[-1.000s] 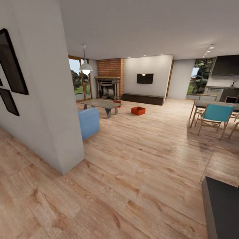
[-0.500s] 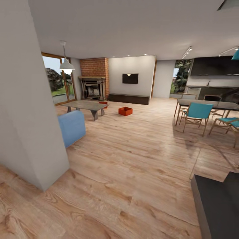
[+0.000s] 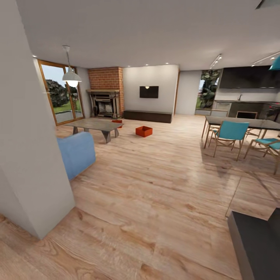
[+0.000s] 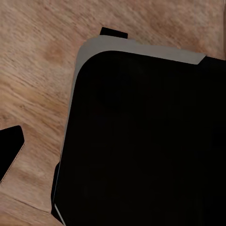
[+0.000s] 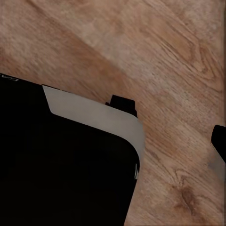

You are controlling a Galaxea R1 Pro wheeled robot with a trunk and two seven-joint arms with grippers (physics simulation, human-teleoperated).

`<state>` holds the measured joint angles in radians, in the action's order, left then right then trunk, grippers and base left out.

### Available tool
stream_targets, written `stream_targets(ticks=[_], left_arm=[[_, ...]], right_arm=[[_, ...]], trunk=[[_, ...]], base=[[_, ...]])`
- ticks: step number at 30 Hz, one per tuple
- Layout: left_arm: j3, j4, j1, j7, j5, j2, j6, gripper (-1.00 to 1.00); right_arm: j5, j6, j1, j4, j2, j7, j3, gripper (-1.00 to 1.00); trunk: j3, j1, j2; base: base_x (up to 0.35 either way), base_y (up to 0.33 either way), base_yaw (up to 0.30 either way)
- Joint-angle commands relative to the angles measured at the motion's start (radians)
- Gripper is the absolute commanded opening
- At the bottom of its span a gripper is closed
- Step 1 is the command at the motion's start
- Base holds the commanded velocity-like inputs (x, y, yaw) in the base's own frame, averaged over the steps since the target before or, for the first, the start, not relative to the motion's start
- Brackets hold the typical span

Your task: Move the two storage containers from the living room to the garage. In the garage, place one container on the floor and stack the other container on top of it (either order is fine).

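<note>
Orange-red container (image 3: 144, 131) far across room

A white wall (image 3: 27, 147) fills the left of the frame. Just right of it at mid-left is a blue sofa (image 3: 76, 152), with a grey coffee table (image 3: 94, 125) above it. A pendant lamp (image 3: 71, 76) hangs at upper left, before glass doors (image 3: 61, 94). A brick fireplace (image 3: 104, 97) and a wall TV (image 3: 149, 91) sit at upper centre. At right, teal chairs (image 3: 229, 135) stand by a dark dining table (image 3: 249, 123). A dark slab (image 3: 256, 245) fills the lower right corner.
</note>
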<state>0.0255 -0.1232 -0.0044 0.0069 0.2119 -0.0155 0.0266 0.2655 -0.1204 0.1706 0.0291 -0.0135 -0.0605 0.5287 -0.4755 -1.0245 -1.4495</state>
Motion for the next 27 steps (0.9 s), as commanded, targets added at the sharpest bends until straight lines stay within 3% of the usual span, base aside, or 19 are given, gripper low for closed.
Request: stream_targets(ticks=[1, 13, 27], left_arm=[[0.002, -0.001, 0.000, 0.001, 0.004, 0.000, 0.003, 1.00], [0.002, -0.001, 0.000, 0.001, 0.004, 0.000, 0.002, 1.00], [0.002, 0.000, 0.000, 0.001, 0.004, -0.001, 0.004, 1.00]], right_arm=[[0.011, -0.006, 0.001, 0.003, 0.000, -0.006, 0.007, 1.00], [0.012, -0.008, 0.001, 0.003, 0.001, -0.004, 0.004, 1.00], [0.012, -0.007, 0.001, 0.003, 0.004, 0.001, 0.004, 1.00]], trunk=[[-0.001, -0.001, 0.000], [-0.001, -0.001, 0.000], [-0.001, -0.001, 0.000]], base=[[0.323, 0.077, 0.000], [0.323, 0.077, -0.018], [0.323, 0.077, -0.246]])
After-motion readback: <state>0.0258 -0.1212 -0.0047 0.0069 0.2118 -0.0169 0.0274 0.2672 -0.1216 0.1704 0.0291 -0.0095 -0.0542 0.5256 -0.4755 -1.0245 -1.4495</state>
